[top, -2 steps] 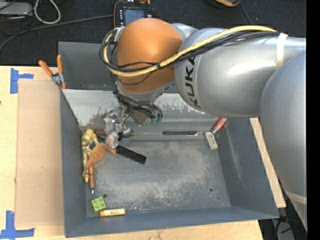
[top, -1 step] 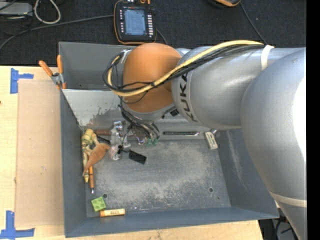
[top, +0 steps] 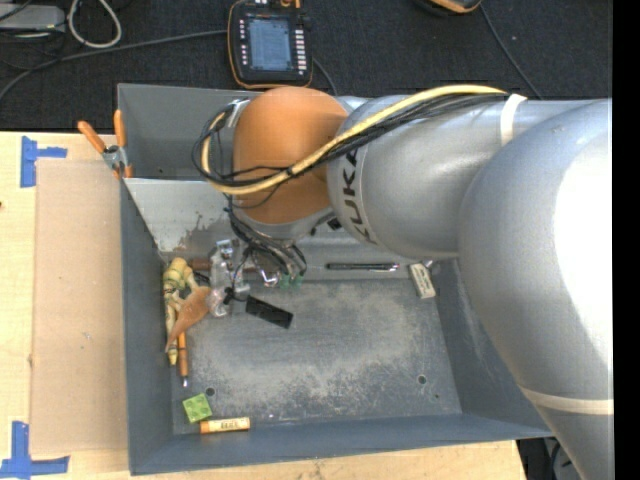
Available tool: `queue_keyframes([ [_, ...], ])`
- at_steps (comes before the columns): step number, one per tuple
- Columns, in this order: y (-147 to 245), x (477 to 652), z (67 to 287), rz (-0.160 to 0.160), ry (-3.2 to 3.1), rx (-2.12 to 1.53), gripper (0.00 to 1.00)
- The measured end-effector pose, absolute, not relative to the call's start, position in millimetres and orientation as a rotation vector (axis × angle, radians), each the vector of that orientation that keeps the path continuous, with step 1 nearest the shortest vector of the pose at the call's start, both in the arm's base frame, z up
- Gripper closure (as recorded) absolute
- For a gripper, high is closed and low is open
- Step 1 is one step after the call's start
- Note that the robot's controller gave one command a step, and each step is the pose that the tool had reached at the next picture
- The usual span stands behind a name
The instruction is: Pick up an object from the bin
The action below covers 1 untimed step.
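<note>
My arm (top: 480, 198) is silver-grey and its wrist cover (top: 285, 153) is orange, with yellow and black cables (top: 450, 92) looped over it. The bin (top: 330, 368) is dull grey, speckled pale. In it lie a black block (top: 268, 311), a tan-and-yellow heap (top: 182, 293), a green square (top: 196, 406) and an orange tube (top: 224, 425).

1. The arm (top: 420, 188) bears the brand "KUKA" in black letters on its grey shell, beside the cables.
2. The pendant (top: 268, 40) has a lit screen; nothing on it can be read.
3. The orange tube (top: 224, 425) and the white tag (top: 423, 281) carry print too small to read.
</note>
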<state>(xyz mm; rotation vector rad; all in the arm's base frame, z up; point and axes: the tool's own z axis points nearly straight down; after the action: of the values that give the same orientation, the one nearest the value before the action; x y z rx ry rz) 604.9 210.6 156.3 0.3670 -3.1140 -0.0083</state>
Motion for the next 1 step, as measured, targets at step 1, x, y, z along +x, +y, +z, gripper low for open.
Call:
queue_keyframes([
  [1, 210.0, 603.2, 154.2, -0.011, -3.065, 0.652, 1.00],
])
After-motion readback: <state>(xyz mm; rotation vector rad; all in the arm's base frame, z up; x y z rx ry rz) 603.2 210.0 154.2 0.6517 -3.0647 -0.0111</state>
